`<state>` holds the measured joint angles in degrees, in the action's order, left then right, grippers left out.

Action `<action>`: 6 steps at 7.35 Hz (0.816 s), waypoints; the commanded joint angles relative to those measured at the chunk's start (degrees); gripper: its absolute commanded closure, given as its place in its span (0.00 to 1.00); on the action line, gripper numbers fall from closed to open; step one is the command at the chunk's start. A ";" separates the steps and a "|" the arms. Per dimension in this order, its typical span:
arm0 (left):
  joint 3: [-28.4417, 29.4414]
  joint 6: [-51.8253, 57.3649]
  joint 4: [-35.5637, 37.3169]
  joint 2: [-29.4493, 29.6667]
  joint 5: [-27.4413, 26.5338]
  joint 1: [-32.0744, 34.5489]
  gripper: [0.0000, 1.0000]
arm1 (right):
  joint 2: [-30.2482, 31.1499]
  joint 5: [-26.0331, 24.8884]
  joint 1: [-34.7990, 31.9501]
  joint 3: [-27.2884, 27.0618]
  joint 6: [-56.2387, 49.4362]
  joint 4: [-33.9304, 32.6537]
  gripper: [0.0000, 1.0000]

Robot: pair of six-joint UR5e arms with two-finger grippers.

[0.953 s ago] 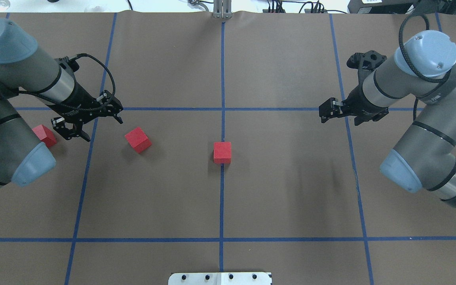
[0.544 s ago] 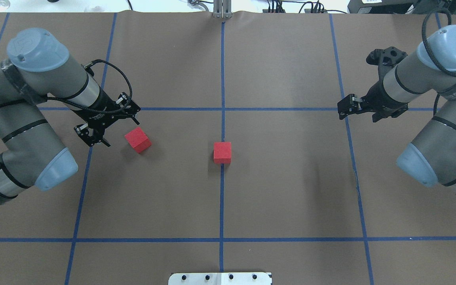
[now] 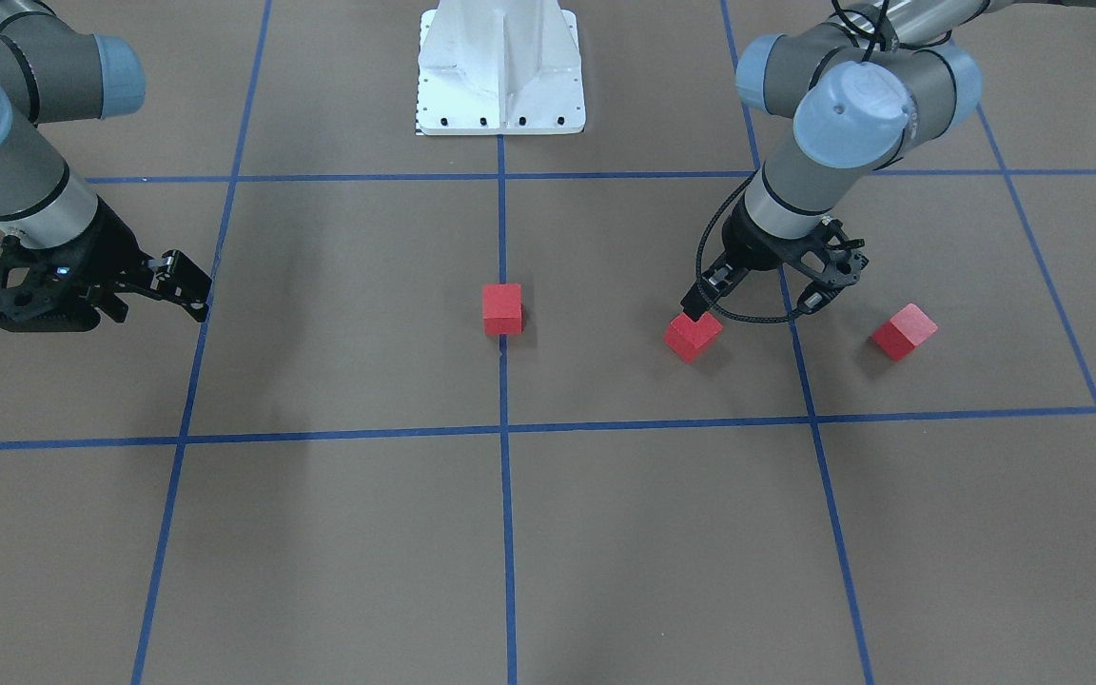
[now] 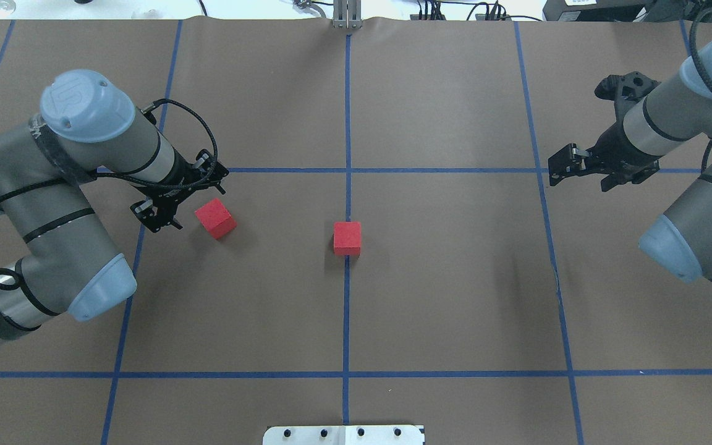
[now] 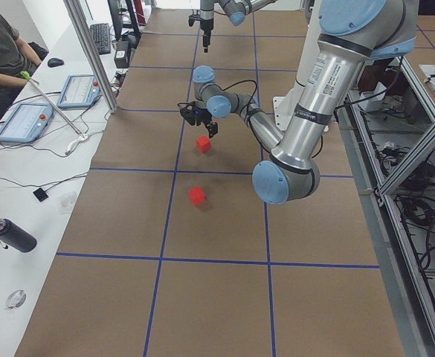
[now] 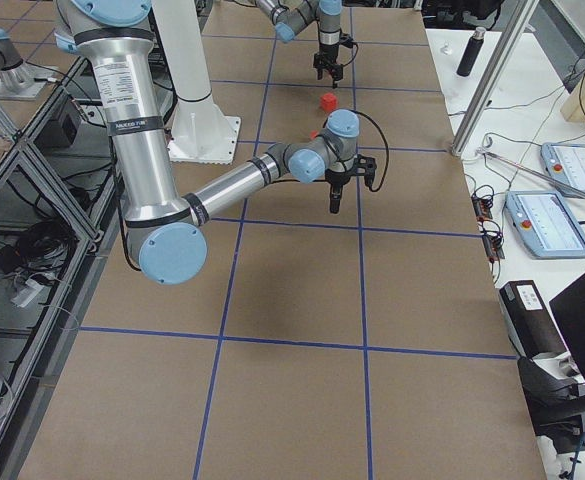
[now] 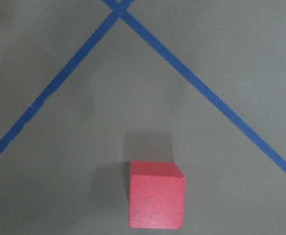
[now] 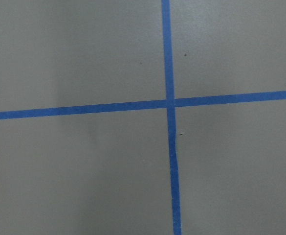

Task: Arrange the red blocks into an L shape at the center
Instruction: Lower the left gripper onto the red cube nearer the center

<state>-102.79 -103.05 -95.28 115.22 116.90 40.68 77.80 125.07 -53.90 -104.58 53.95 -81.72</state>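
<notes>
left claw (image 4: 188, 199) spread beside a red block (image 4: 215, 219), seemingly not touching.

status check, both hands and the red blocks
Left hand open beside middle block, holding nothing. Right hand idle, open and empty. Center block placed; third block far left. Path clear.

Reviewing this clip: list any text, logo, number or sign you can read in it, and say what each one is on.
"UR": a faint embossed logo, as best it reads, on the left arm's blue joint cap.
Operator tablets: there is screen content, but it is too small to read.
Red blocks: plain faces, no markings.
Brown table cover: blue tape lines only, no text.
</notes>
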 commanded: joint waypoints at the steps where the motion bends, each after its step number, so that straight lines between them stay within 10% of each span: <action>1: 1.35 -0.40 0.10 -0.17 -0.62 -1.30 0.00 | 0.51 0.26 -0.68 0.69 -0.52 1.20 0.01; 6: 6.64 2.49 -0.34 2.02 -0.88 -1.75 0.00 | 0.51 0.08 -0.59 0.86 -0.69 1.30 0.01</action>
<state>-96.65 -101.67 -95.59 116.92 116.05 38.96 78.31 125.23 -54.53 -103.87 53.39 -80.43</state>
